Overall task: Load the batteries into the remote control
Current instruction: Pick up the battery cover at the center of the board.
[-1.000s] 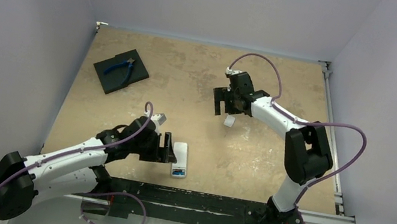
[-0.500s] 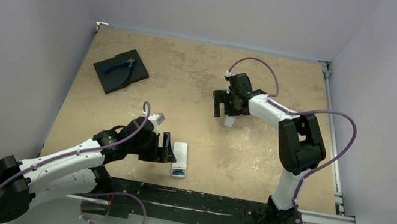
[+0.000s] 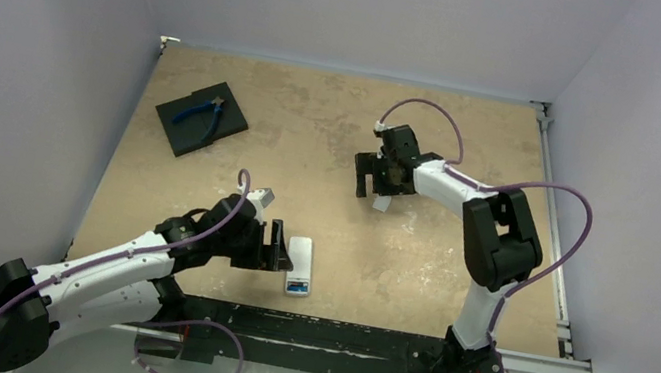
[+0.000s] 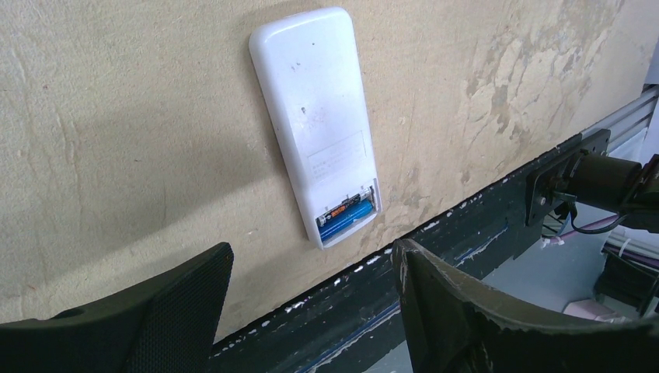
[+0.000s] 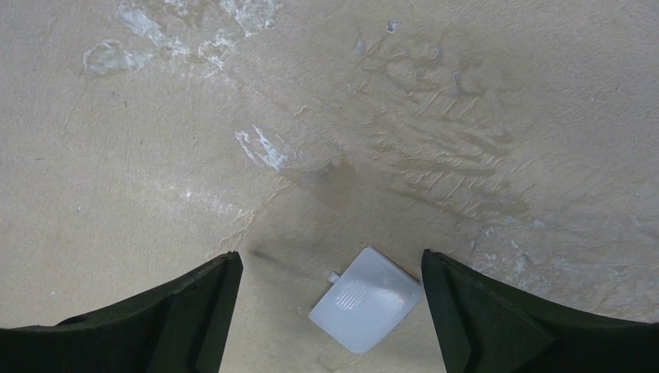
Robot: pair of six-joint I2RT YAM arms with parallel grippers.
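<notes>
I'm looking into a robotics lab test cell: a scuffed beige tabletop (image 3: 317,123) boxed in by plain pale walls (image 3: 386,13) on the left, far and right. Along the near edge runs an aluminium rail (image 3: 540,365), where the cabled left arm (image 3: 110,266) and right arm (image 3: 489,244) are bolted.

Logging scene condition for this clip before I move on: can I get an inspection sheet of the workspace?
Surface: tan table, scuffed with pale patches.
Job's things: remote control face down near the front edge, bay open, blue battery seated; a second battery cannot be made out.
Clutter: loose white cover on the table, apart from the remote; blue-handled pliers on a black pad, far left.
Hands: left hand open, empty, beside the remote; right hand open, the cover between its fingers.
Cables: purple cables loop off both arms.
Surroundings: plain pale walls; metal rail along the front.
</notes>
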